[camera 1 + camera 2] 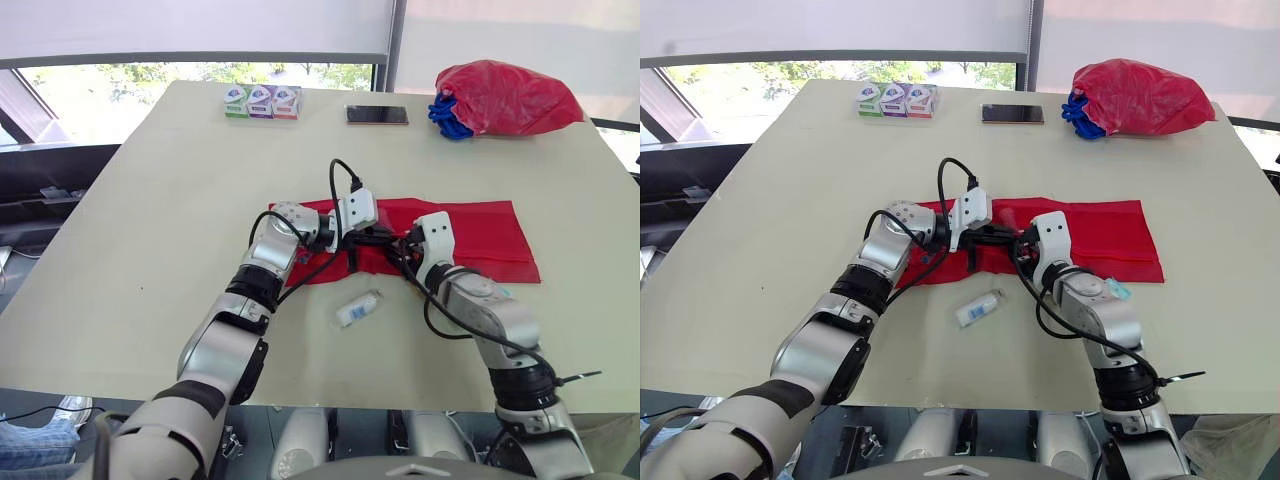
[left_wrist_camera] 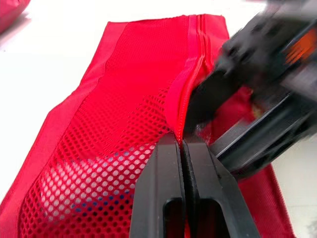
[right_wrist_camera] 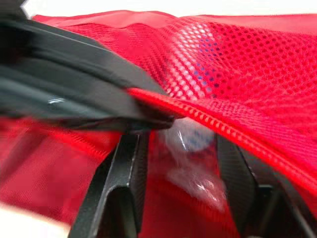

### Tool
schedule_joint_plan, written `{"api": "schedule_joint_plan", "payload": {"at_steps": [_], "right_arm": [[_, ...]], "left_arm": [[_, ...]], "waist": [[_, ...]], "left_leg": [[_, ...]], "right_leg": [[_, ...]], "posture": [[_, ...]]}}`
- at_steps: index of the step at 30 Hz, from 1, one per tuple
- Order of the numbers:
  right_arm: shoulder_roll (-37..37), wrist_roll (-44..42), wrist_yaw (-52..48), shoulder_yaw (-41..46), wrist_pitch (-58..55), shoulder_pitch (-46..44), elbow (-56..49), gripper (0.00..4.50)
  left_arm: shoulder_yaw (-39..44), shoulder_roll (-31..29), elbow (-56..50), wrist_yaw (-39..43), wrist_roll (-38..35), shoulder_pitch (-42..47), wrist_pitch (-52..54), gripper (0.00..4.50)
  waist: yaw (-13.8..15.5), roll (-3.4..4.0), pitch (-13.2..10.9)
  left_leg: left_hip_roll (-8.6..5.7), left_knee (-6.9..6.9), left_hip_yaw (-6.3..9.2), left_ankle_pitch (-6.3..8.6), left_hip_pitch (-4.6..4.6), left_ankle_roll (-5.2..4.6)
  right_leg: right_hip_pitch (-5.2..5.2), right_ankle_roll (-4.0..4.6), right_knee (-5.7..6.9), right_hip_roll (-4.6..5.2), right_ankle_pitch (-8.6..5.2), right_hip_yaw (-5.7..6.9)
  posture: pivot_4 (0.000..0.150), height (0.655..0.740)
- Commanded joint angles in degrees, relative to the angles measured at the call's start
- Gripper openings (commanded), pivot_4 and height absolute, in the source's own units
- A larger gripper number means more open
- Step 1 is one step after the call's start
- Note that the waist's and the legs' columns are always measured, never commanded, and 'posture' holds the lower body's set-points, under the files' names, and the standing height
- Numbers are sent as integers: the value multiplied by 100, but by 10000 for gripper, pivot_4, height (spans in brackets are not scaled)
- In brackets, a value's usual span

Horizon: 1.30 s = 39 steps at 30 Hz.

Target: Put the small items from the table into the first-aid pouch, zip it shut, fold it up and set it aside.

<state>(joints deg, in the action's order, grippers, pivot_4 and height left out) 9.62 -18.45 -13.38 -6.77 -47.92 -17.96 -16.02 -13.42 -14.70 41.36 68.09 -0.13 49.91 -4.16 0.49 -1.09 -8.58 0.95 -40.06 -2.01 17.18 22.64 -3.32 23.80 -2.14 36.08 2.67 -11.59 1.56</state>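
Windows (image 1: 200,75) with pale blinds (image 1: 200,25) half lowered run behind a matt beige table (image 1: 150,250) with rounded far corners. At its far edge sit three small boxes (image 1: 262,101) in a row, a flat phone (image 1: 377,115), and a crumpled glossy red bag (image 1: 505,97) with blue cord at its mouth.

The pouch (image 1: 470,235) lies unfolded at mid-table: a long red fabric rectangle with a mesh (image 2: 124,124) panel and a red zip (image 2: 190,64) running its length, partly unzipped. The left gripper (image 2: 182,141) is pinched closed on the mesh edge beside the zip, lifting it. The right gripper (image 3: 181,144) is under that raised edge, fingers set wide apart, with a clear crinkled wrapped item (image 3: 190,168) lying between them; contact cannot be confirmed. One small clear packet (image 1: 359,309) rests on the table just in front of the pouch.
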Motion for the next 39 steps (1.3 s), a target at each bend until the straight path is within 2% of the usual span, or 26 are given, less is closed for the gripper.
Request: {"api": "schedule_joint_plan", "payload": {"at_steps": [1,3,9,12,15,16,17,20,21,22,26,32,39], "right_arm": [[238,-283,-316,104,-186,14,-853,21188],[335,-396,-392,168,-305,35,-1069,21188],[1342,-953,-1257,609,-258,533,-2159,21188],[2148,-1405,-2228,1268,145,1198,-2675,21188],[2639,-1712,-3014,2241,820,1875,-2703,21188],[2786,-1795,-3232,2514,944,2030,-2628,25295],[2887,-1858,-3369,2676,1021,2131,-2571,27065],[3509,-2379,-4546,3799,1310,2548,-2138,36159],[3701,-2500,-4921,4122,1421,2664,-1965,42741],[3852,-2570,-5182,4343,1506,2739,-1814,44644],[4360,-2793,-5880,4905,1615,2860,-1391,44644],[4724,-2905,-6193,5047,1561,2885,-1305,44644],[4700,-2337,-5327,3551,1611,2534,-2064,44644]], "left_arm": [[89,31,146,-86,-56,197,-94,0],[104,42,219,-117,-67,236,-108,0],[181,72,390,-209,-115,326,-101,0],[183,59,453,-203,-93,334,-154,0],[183,45,495,-187,-78,331,-197,0],[184,47,511,-184,-70,332,-212,0],[187,49,525,-183,-62,335,-223,0],[185,42,569,-160,-42,328,-267,0],[181,42,587,-151,-36,328,-282,0],[176,44,609,-138,-30,332,-299,0],[160,46,680,-101,-9,344,-363,0],[166,54,753,-91,7,373,-412,0],[144,56,783,-46,25,383,-450,0]], "waist": [[-2,0,0],[-1,0,0],[35,0,0],[46,0,0],[33,-1,0],[28,-1,-1],[26,-1,-1],[33,-1,-1],[35,-1,-1],[36,-2,-2],[30,-2,-2],[38,-2,-2],[34,-2,-2]], "left_leg": [[0,0,0,0,0,0],[0,0,0,0,0,0],[1,0,3,1,2,-2],[-3,0,6,3,10,-4],[-3,0,6,5,11,-9],[-3,0,6,5,9,-9],[-2,0,5,5,7,-9],[0,0,5,5,1,-8],[0,-2,5,5,-2,-8],[0,-3,5,5,-6,-8],[4,-3,3,5,-11,-8],[3,-3,5,5,-7,-8],[5,-3,5,5,-7,-7]], "right_leg": [[0,0,-1,0,0,0],[0,0,0,0,0,1],[-2,-1,-9,1,0,4],[-2,-1,-17,2,0,7],[-4,-3,-22,3,0,6],[-5,-3,-22,2,-1,7],[-5,-4,-21,2,0,6],[-8,-5,-18,1,1,6],[-14,-6,-18,1,2,7],[-17,-7,-18,1,3,6],[-19,-6,-19,1,2,3],[-19,-5,-19,4,3,3],[-17,-6,-18,7,3,5]], "posture": [[1500,7400],[1500,7400],[1500,7400],[1500,7400],[1500,7400],[1500,7400],[1500,7400],[1500,7400],[1500,7400],[1500,7400],[1500,7400],[1500,7400],[1500,7400]]}}
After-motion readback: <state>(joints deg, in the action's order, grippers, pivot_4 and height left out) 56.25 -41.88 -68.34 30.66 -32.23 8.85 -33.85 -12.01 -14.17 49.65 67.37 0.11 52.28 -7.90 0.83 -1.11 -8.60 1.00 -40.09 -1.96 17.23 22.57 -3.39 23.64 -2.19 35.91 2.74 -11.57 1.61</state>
